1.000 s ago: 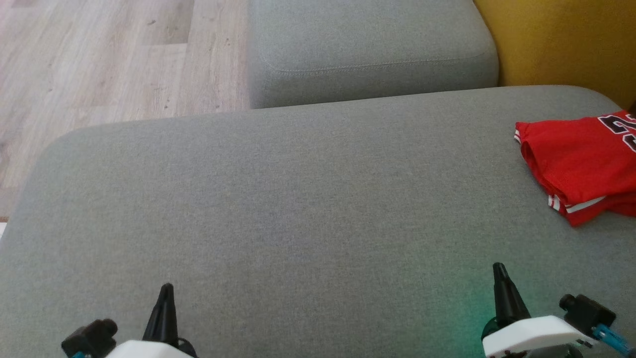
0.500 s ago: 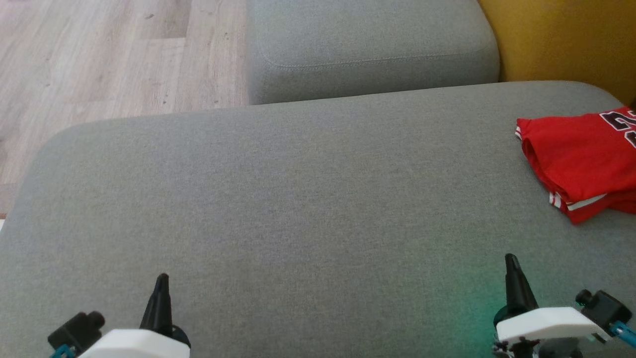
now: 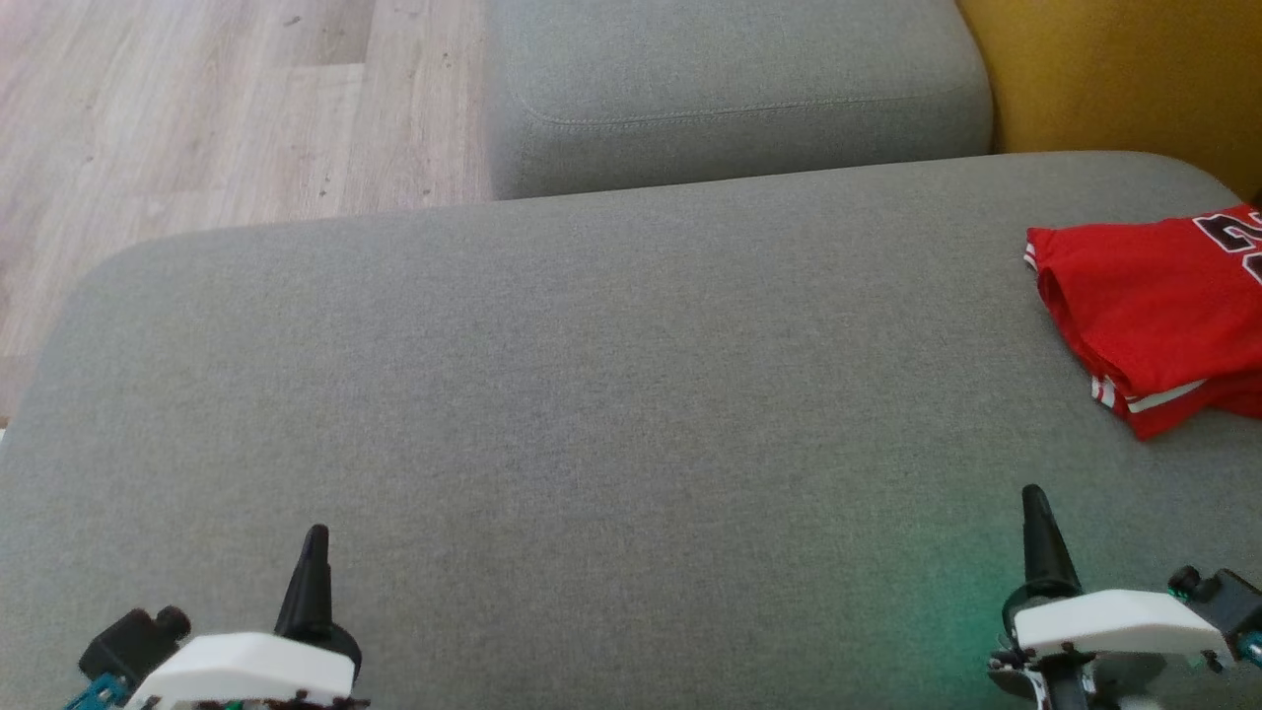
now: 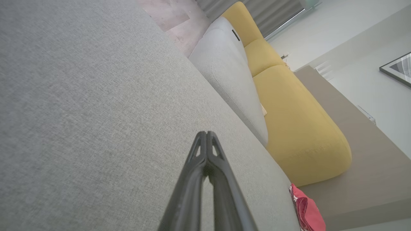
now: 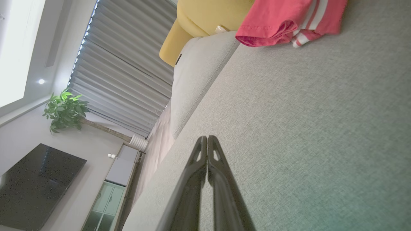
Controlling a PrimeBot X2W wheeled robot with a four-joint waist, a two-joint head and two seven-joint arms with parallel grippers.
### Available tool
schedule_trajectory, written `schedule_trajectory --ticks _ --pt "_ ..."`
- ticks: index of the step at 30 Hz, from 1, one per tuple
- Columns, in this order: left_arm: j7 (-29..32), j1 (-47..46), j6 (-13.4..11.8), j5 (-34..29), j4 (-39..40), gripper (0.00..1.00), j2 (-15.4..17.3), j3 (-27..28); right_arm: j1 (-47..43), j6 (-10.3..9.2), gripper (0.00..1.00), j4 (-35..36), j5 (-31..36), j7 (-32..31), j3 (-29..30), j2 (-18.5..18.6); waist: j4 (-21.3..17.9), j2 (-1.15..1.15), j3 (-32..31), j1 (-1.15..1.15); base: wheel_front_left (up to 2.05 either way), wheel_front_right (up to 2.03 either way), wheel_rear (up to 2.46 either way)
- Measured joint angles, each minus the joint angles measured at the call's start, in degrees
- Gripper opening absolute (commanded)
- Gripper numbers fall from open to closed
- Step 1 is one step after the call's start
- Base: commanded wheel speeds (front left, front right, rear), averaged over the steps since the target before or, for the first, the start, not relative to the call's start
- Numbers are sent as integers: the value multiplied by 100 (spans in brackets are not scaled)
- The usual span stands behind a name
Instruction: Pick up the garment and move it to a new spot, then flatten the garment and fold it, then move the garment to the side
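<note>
The garment [image 3: 1154,316] is bright red, w/ white stripes at the hem & black numerals edged white. The big cushion [image 3: 592,394] under it: plain grey weave, faint green tint near my right gripper [image 3: 1033,498]. The back cushion [image 3: 730,89]: same grey. The corner cushion [image 3: 1114,69]: mustard yellow. The floor [image 3: 197,108]: pale wood grain, grey-beige planks. My left gripper [image 3: 315,540] & the right: black fingers, white shells, teal bits by the black cams.
</note>
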State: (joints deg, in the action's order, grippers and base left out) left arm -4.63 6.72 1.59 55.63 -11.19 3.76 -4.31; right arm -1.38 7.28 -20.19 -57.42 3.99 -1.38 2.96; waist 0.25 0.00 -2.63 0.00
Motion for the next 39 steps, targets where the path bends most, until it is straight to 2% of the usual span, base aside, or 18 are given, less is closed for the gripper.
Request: schedule_trajectory --ticks 39 --pt "600 -637 355 2591 -293 0 0 405 246 -1 0 268 -2395 -630 526 1 -17 0 193 0 0 0 0"
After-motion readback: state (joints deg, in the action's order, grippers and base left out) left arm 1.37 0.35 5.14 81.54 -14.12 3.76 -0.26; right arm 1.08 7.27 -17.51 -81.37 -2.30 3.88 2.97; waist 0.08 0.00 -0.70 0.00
